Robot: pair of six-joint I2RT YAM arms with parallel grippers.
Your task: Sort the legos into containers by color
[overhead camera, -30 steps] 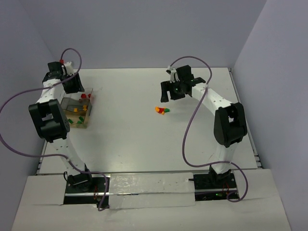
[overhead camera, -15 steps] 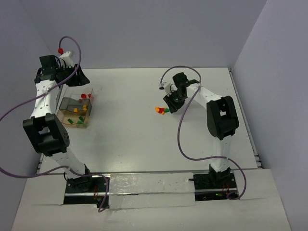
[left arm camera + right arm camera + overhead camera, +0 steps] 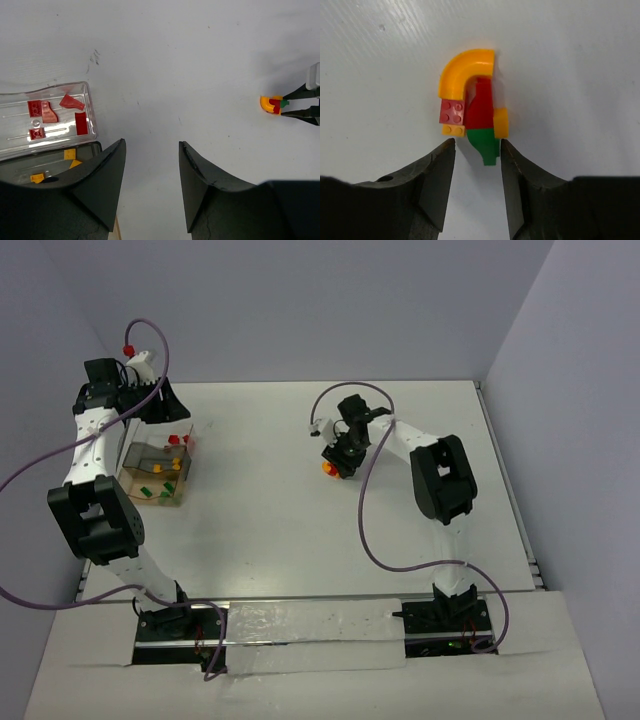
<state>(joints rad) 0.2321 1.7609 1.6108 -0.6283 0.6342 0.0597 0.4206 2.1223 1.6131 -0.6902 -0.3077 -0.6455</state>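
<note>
A small clump of legos (image 3: 328,468) lies mid-table: an orange curved piece (image 3: 462,70), a red brick (image 3: 452,111), a taller red piece (image 3: 480,105), two small orange bits and a green piece (image 3: 484,145). My right gripper (image 3: 477,145) is low over the clump and open, with the green piece's tail between its tips, close to the right finger. The containers (image 3: 132,455) sit at the left, holding red legos (image 3: 45,112), orange ones (image 3: 70,154) and green ones (image 3: 150,490) in separate trays. My left gripper (image 3: 152,150) hovers open and empty beside them.
The left wrist view also shows the clump (image 3: 272,104) far to the right, with the right gripper's fingers (image 3: 306,115) around it. Grey walls close in the table on three sides. Purple cables loop over both arms.
My right gripper has come down onto the lego clump, its jaws narrower than before. My left arm has pulled back from above the containers toward the far left corner.
</note>
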